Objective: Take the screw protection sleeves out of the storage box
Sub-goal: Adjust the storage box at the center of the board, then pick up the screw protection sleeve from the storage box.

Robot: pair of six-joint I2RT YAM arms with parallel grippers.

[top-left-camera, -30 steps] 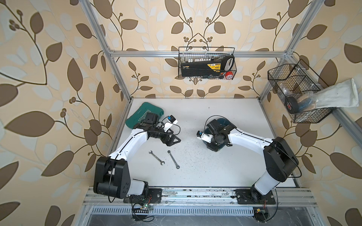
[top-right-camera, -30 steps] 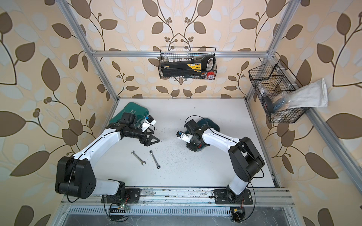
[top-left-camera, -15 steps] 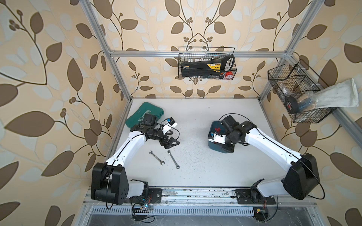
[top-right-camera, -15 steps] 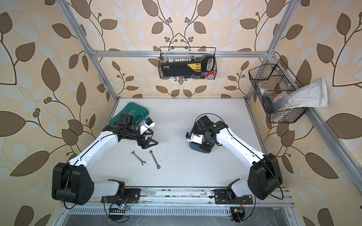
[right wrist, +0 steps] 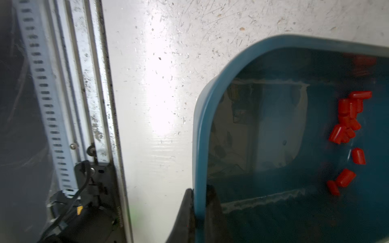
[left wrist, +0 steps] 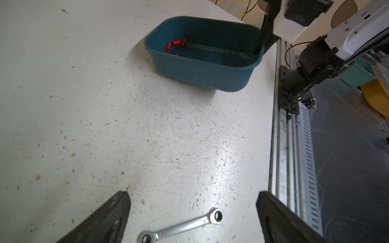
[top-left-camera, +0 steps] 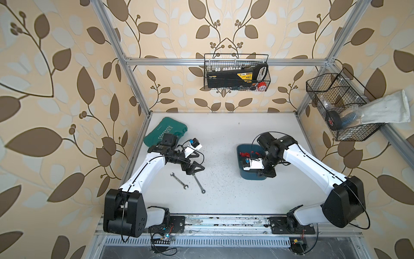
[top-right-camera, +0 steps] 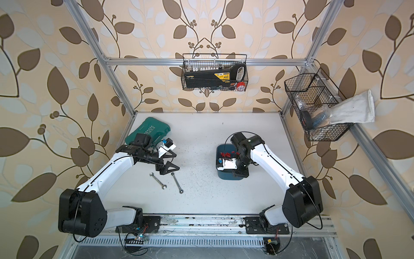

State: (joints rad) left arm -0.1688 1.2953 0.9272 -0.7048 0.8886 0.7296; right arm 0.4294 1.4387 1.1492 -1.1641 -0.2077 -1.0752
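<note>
About ten tiny bright red plastic sleeves [right wrist: 347, 124] lie in the shallow teal-blue plastic storage box [right wrist: 202, 117]; none out yet. Your right gripper [right wrist: 197, 210] pinches its rim; left gripper [left wrist: 192, 195] hangs spread wide, empty.

Overhead pair; wrists facing storage box [left wrist: 202, 69]

Right gripper [right wrist: 199, 195] has closed and now pinches the near wall of the storage box [top-left-camera: 247, 173]. Right arm [top-left-camera: 309, 163] has swung its elbow out rightward, uncovering the screw protection sleeves [top-left-camera: 246, 154].
</note>
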